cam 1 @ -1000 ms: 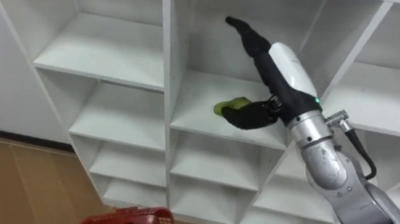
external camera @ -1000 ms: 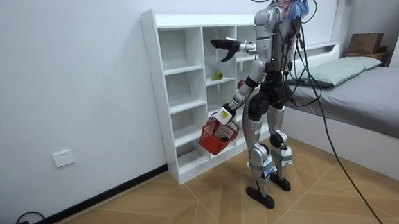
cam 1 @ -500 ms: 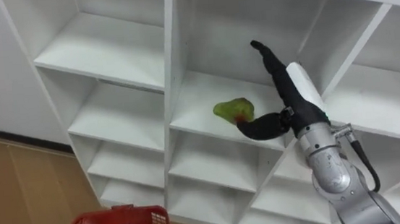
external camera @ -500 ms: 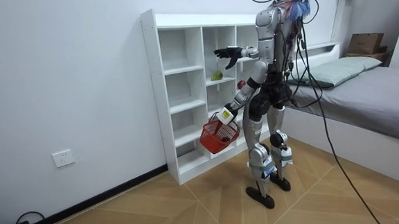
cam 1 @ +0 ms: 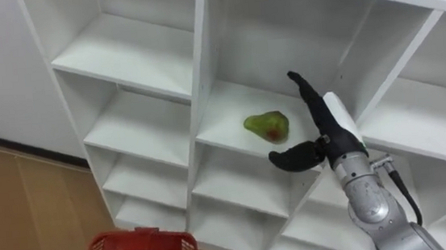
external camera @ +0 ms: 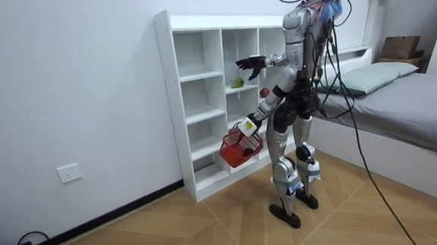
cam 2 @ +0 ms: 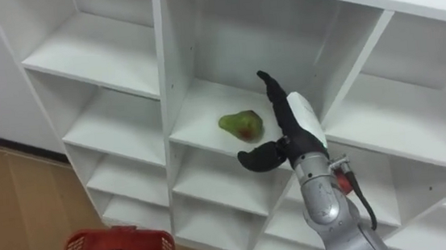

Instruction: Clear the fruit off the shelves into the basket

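Since a moment ago the right hand has come down and off the pear. Now it is just to the right of the pear and does not touch it. Its fingers point level forward and are spread wide, and the thumb sticks out to the left, below the pear. It holds nothing. The pear lies on its side on a shelf in the middle part of the white closet. The robot stands right in front of the closet. A red basket hangs at the left hand, low by the robot's legs.
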Tool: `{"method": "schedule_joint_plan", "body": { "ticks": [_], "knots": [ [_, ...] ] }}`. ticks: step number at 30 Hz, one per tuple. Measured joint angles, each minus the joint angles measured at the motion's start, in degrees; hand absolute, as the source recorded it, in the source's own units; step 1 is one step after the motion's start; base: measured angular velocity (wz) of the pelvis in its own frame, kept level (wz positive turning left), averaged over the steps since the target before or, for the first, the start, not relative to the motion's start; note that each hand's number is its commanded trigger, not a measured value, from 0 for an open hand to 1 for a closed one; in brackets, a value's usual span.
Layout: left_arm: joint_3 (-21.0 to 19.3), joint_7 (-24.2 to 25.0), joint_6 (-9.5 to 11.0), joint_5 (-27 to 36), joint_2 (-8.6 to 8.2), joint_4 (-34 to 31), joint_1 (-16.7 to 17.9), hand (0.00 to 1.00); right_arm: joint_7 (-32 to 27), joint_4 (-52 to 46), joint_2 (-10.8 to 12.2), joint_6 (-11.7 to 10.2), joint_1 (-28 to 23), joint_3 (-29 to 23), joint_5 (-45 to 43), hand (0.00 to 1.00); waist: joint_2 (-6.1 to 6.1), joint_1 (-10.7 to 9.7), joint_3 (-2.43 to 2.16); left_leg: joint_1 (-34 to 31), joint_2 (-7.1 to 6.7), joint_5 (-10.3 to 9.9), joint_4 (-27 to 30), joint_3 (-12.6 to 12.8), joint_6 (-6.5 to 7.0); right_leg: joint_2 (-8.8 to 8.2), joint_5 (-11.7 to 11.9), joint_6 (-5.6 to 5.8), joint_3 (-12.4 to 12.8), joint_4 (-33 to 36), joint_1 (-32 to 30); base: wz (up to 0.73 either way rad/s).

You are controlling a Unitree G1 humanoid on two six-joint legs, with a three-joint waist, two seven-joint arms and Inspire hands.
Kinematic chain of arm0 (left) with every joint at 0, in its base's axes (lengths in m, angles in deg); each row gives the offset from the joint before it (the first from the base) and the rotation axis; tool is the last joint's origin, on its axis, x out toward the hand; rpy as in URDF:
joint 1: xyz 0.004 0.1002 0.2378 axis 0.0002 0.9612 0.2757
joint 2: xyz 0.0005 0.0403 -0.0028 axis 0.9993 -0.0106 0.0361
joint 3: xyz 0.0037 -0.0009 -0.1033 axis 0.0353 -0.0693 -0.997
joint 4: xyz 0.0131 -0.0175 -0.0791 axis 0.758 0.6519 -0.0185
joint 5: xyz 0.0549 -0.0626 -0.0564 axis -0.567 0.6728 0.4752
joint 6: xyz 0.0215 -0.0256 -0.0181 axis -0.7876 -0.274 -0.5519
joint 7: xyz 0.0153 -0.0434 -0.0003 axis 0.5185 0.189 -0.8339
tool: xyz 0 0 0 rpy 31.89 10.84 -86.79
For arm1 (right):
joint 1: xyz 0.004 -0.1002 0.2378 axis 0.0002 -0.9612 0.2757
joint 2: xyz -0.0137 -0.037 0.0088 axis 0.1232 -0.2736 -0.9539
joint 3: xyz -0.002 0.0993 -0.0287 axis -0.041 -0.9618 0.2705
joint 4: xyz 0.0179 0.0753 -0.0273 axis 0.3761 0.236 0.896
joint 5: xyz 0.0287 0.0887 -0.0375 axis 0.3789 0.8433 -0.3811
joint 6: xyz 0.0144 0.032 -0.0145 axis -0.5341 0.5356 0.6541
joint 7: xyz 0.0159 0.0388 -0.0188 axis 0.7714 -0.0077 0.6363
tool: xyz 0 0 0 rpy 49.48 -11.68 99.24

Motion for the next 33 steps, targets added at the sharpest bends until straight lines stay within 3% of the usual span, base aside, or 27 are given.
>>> {"method": "schedule_joint_plan", "body": {
  "ticks": [5,10,17,21,28,33],
  "knots": [
    [0.04,0.08,-0.71,-1.22,0.08,-1.37,-0.03,1.00,-0.06,1.86,0.24,0.89,1.24,0.10,3.43,0.00,-0.25,0.83,0.29,-1.06,0.01,-0.06,0.80,-0.59,-0.03,-0.04,0.00,0.00,-0.60,0.00,-0.48,0.06],
    [0.03,1.32,-1.11,-1.68,-0.01,-1.77,-0.02,1.00,-1.73,4.50,2.24,2.20,3.12,0.00,3.38,0.00,-0.16,1.01,0.36,-1.55,-0.10,-0.05,1.16,-1.37,-0.05,-0.08,0.00,0.00,-1.42,0.01,-0.47,0.08],
    [0.13,2.39,-2.71,-1.72,-0.31,-1.77,-0.02,1.00,-3.56,4.60,2.74,2.43,5.04,0.05,2.64,0.00,-0.32,1.18,0.37,-1.87,-0.48,-0.03,1.42,-1.93,-0.04,-0.15,0.00,0.00,-2.11,-0.03,-0.32,0.06],
    [0.06,2.44,-3.13,-2.96,-0.69,-1.69,-0.02,1.00,-5.03,5.65,4.82,2.43,5.15,0.10,2.46,0.00,-0.67,1.26,0.35,-1.91,-0.49,-0.03,1.41,-2.19,-0.04,-0.11,0.00,0.00,-1.77,-0.04,-0.31,0.01],
    [-0.06,3.75,-3.37,-7.12,-1.12,-1.69,-0.02,1.00,-6.29,6.62,4.95,2.60,5.14,0.07,2.06,0.00,-0.80,1.19,0.35,-2.50,-0.77,-0.02,1.84,-3.06,-0.02,-0.22,-0.01,0.01,-2.20,-0.05,-0.44,0.05],
    [0.02,4.01,-4.80,-8.00,-1.37,-1.70,-0.02,1.00,-7.95,8.40,4.91,2.60,5.18,0.01,2.64,0.00,-1.26,1.23,0.23,-2.63,-0.87,-0.01,1.86,-3.53,-0.02,-0.33,-0.04,0.06,-3.26,-0.05,-0.39,0.04]
  ]
}}
